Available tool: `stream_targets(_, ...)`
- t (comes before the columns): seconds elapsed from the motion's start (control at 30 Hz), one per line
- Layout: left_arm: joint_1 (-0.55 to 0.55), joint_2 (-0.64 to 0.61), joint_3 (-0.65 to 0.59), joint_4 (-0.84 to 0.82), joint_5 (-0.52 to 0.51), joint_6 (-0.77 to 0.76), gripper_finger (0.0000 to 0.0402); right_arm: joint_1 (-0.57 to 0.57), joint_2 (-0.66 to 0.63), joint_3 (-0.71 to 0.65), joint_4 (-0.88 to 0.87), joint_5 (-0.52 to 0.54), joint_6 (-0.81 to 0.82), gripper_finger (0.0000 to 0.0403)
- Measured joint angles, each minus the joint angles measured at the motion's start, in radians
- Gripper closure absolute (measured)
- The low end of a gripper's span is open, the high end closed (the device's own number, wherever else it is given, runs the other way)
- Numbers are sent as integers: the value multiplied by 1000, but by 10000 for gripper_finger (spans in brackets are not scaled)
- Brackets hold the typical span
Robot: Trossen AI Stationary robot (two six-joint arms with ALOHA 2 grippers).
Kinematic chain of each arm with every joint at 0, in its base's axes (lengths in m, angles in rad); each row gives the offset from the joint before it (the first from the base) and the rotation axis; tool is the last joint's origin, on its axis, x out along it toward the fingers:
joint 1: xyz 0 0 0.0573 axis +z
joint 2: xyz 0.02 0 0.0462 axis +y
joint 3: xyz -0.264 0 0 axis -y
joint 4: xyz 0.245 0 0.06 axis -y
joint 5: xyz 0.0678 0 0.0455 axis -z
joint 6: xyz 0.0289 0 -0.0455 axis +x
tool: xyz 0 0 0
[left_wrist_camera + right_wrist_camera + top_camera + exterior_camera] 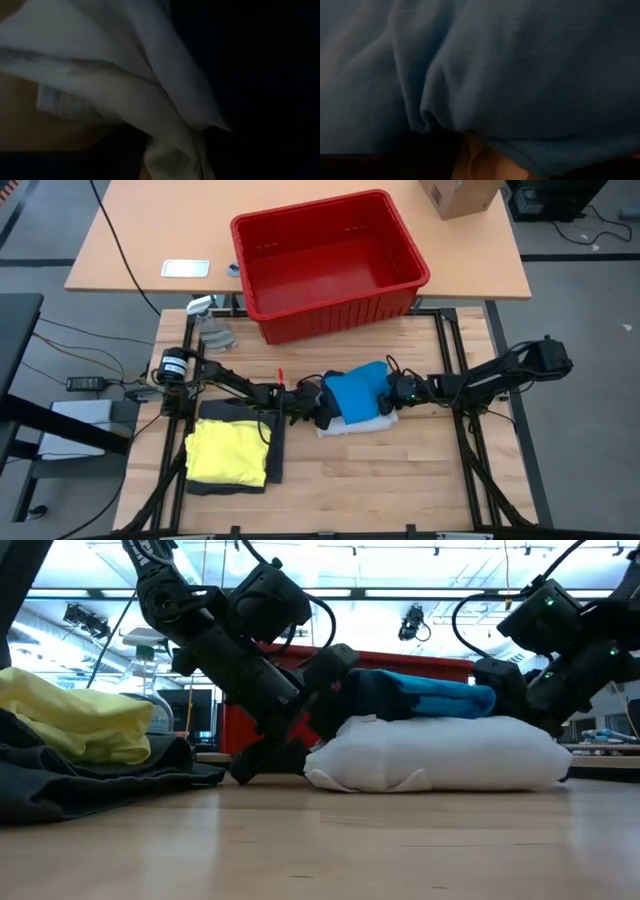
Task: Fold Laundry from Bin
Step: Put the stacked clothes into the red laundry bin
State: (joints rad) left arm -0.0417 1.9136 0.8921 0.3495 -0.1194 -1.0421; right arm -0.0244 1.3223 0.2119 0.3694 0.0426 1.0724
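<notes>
One red bin (330,265) sits beyond both grippers. Four garments: blue (358,390) atop white (362,425), between left gripper (312,408) and right gripper (395,395); yellow (228,452) atop dark grey (275,450), beside the left gripper. Finger states: left partly open; right, cannot tell. No legible writing.

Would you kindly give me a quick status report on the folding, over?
Left pincer and right pincer flank blue garment atop white garment. Yellow garment stacked on dark grey garment. Red plastic bin empty.

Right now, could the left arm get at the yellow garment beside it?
Probably yes. The yellow garment lies uncovered on top of the dark grey garment, just beside the left gripper, which is against the white garment.
</notes>
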Motion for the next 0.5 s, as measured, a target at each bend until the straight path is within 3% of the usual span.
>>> stream_targets(0.17, -17, 4, -3, 42, -113, 139, 254, 20, 63, 0, 118, 8, -61, 179)
stream_targets(0.37, -12, 4, 27, 97, -108, 304, 292, 38, 108, 0, 198, 13, -119, 230)
stream_targets(0.5, 10, 4, 51, 101, -103, 306, 309, 48, 117, 2, 203, 18, -137, 274)
